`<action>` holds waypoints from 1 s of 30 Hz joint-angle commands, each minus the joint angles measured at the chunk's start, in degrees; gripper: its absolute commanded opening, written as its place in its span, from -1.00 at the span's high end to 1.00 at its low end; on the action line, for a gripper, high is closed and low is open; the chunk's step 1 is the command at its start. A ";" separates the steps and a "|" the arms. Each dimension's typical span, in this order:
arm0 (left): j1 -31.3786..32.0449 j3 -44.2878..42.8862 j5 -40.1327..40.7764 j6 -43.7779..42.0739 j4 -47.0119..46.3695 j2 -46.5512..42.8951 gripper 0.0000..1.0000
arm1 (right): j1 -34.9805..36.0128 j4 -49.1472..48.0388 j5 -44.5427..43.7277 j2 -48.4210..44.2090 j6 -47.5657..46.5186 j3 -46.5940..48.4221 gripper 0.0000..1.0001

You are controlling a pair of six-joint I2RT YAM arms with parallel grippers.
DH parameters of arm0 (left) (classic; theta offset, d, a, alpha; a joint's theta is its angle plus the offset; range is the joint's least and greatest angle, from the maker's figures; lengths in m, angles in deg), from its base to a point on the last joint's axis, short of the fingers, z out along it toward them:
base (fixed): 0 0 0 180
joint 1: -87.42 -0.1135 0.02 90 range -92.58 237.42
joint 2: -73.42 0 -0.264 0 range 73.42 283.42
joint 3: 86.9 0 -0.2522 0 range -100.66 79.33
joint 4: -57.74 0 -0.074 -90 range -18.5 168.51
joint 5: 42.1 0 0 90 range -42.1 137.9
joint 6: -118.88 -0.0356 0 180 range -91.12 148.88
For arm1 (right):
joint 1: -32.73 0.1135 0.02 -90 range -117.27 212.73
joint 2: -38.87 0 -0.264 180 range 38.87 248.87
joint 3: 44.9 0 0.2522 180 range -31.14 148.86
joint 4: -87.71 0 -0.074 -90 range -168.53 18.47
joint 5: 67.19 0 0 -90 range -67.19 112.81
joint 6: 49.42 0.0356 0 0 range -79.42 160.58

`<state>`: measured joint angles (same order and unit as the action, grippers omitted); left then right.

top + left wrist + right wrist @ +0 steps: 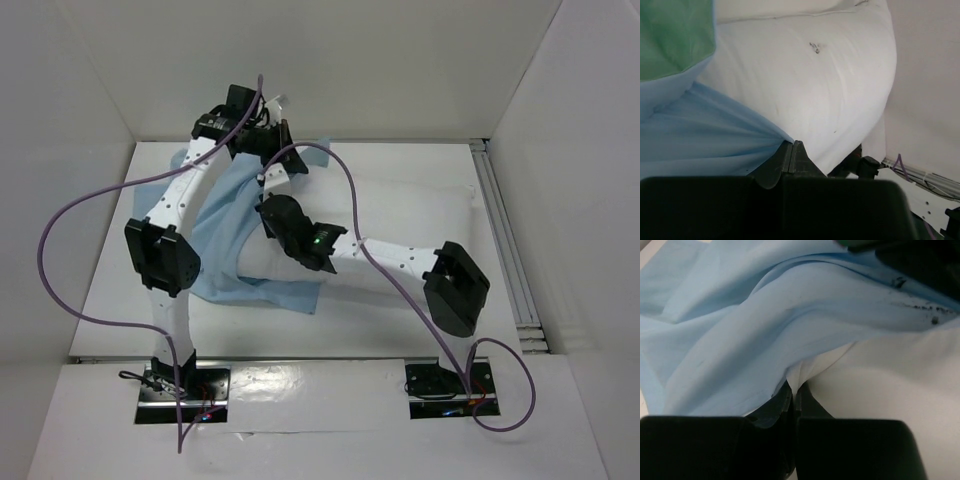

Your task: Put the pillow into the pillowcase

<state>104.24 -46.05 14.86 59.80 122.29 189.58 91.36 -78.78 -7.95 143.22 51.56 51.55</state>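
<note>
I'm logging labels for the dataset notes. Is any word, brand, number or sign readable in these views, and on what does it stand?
No text can be read in any view.
pillowcase: dark specks on the cloth, smudges rather than letters.
pillow: one small mark, too small to tell what it is.
right arm: a green light, no lettering visible.

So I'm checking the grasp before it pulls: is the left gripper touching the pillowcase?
Touching. The left wrist view shows the left gripper closed with the blue pillowcase edge pinched between its fingertips.
</note>
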 commanded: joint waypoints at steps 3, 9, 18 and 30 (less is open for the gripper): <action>1.29 3.30 -6.70 6.07 -3.94 1.26 1.00 | 0.61 -12.32 -9.65 1.99 -0.44 0.45 1.00; -2.84 3.14 -7.22 3.91 -4.40 3.01 0.07 | -1.68 -7.48 -8.96 4.11 0.35 2.03 -0.22; -6.18 -4.34 -0.01 -3.92 1.77 0.92 -0.81 | -1.68 4.20 -3.96 -8.28 5.44 -3.75 -0.98; -9.26 30.19 22.99 0.01 -1.62 -29.43 -0.65 | -2.21 15.35 -1.06 -24.02 8.45 -12.21 -0.98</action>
<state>94.84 -27.62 29.03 57.37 123.19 172.42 89.63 -68.86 -10.73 120.21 59.89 39.55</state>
